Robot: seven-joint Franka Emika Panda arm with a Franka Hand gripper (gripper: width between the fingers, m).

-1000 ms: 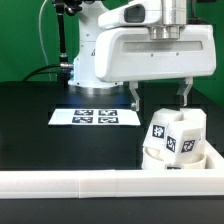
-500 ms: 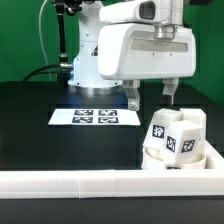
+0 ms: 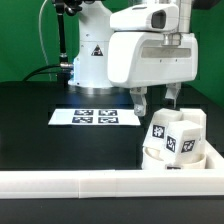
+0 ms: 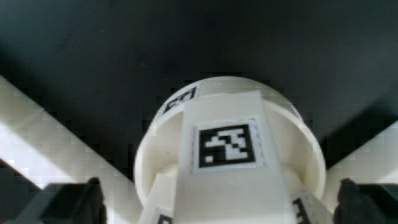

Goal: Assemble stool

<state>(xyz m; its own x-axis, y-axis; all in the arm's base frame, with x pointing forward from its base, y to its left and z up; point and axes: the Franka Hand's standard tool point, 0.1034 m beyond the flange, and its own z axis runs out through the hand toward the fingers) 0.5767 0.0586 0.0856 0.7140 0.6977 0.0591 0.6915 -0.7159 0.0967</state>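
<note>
The gripper hangs with its two fingers spread wide and nothing between them, above and just behind the stool parts. Its upper housing is cut off by the top edge of the exterior view, and the arm's white body hides part of the black bench behind it.

The stool parts stand near the bench's front edge, toward the exterior view's right. Blocky white legs with black-and-white square tags rise upright from the round seat. The seat's lower part is hidden behind the long white rail that runs along the front edge and turns back at the exterior view's right, walling in that corner. More than one leg stands there; the tagged faces can be told apart.

In the wrist view one leg fills the middle, its tag facing the camera, with the dark fingertips blurred on either side, apart from it.

The marker board lies flat farther back, partly covered by a finger.
</note>
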